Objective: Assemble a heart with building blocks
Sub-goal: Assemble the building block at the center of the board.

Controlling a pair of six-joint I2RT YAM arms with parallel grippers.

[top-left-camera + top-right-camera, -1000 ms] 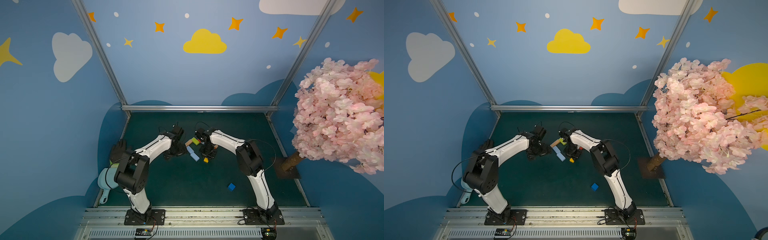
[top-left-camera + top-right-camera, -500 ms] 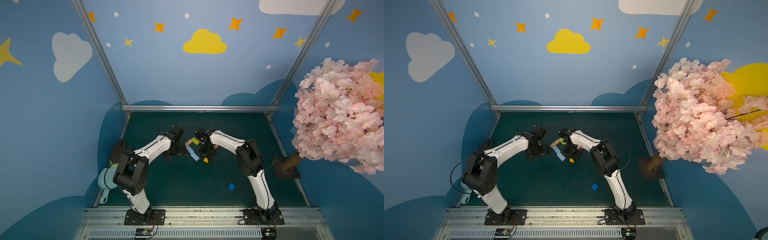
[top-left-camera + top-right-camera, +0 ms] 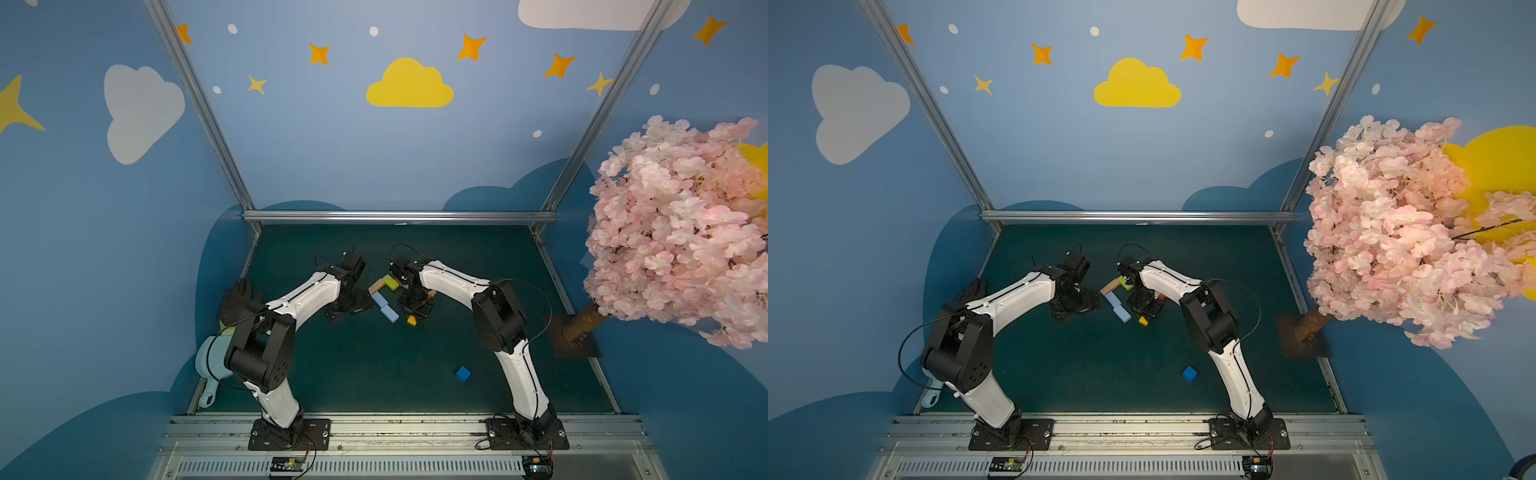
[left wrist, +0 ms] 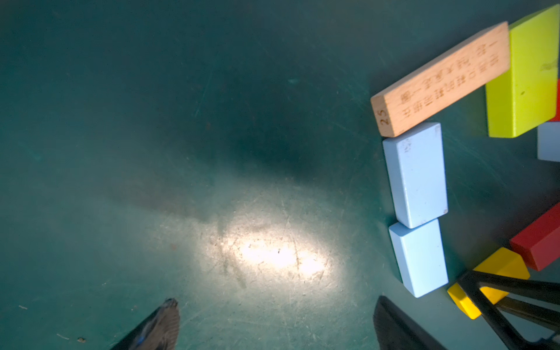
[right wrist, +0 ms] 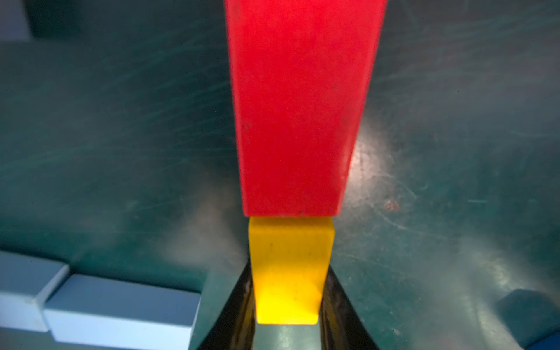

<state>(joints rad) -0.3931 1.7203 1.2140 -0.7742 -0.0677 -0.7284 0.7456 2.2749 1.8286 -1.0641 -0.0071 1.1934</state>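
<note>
Mid-table lies part of the heart: a tan block (image 3: 376, 286), a lime green block (image 3: 390, 281) and two light blue blocks (image 3: 379, 299) (image 3: 390, 312) in a line. In the right wrist view my right gripper (image 5: 288, 300) is shut on a yellow block (image 5: 289, 266), whose far end touches a red block (image 5: 300, 106). My left gripper (image 4: 275, 303) stands open over bare mat, beside the light blue blocks (image 4: 415, 175). The dark blue cube (image 3: 462, 373) sits alone near the right arm's base.
A pink blossom tree (image 3: 681, 232) on a dark base plate (image 3: 575, 343) stands at the table's right edge. A light blue scoop (image 3: 210, 365) and a black glove (image 3: 239, 297) lie at the left edge. Blue walls enclose the green mat (image 3: 374, 361).
</note>
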